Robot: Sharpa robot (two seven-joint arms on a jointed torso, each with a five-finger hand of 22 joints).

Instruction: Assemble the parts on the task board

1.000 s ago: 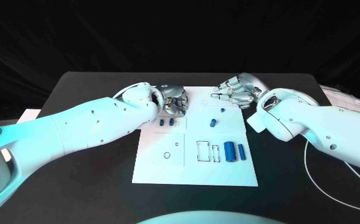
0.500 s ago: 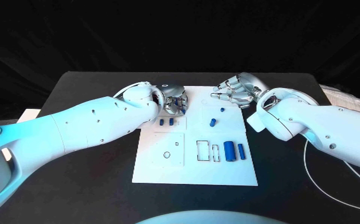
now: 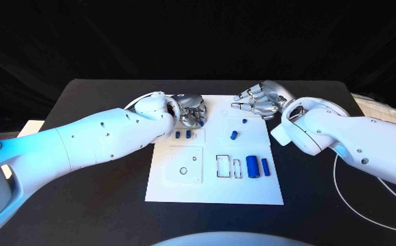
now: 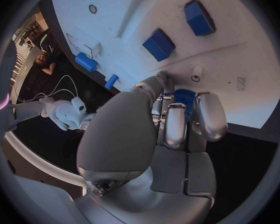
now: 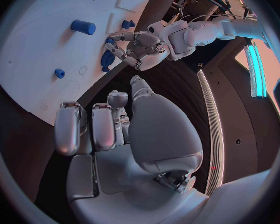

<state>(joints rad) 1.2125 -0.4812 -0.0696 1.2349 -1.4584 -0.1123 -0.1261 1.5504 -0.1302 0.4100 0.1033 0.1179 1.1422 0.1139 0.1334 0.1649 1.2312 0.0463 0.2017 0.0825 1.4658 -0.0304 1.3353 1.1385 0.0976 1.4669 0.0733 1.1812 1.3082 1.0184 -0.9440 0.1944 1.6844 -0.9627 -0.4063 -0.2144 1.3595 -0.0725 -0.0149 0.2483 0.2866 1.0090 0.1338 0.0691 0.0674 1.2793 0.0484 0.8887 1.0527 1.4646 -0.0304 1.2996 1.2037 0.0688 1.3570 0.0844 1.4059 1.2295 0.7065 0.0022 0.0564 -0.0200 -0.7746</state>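
Since a second ago, almost nothing has moved: the left hand [image 3: 191,110] has only crept slightly across the far left corner of the task board [image 3: 216,191], and the right hand [image 3: 259,100] has stayed where it was.

The white task board lies in the middle of the black table [image 3: 99,200]. In the left wrist view, the left hand's fingers [image 4: 175,125] are curled around a small blue part [image 4: 184,97], holding it just above the board's edge. The right hand hovers at the far right corner of the board, fingers loosely bent and apart, nothing in its grasp.

On the board, two small blue blocks [image 3: 183,134] sit side by side just near the left hand. A short blue cylinder [image 3: 234,135] lies near the middle, with a tiny blue peg [image 3: 244,122] just beyond it. Toward the near right, a larger blue cylinder [image 3: 252,166] and a slimmer blue cylinder [image 3: 265,166] lie parallel, beside outlined rectangular recesses [image 3: 222,165]. A white cable [image 3: 351,191] curls on the table to the right.
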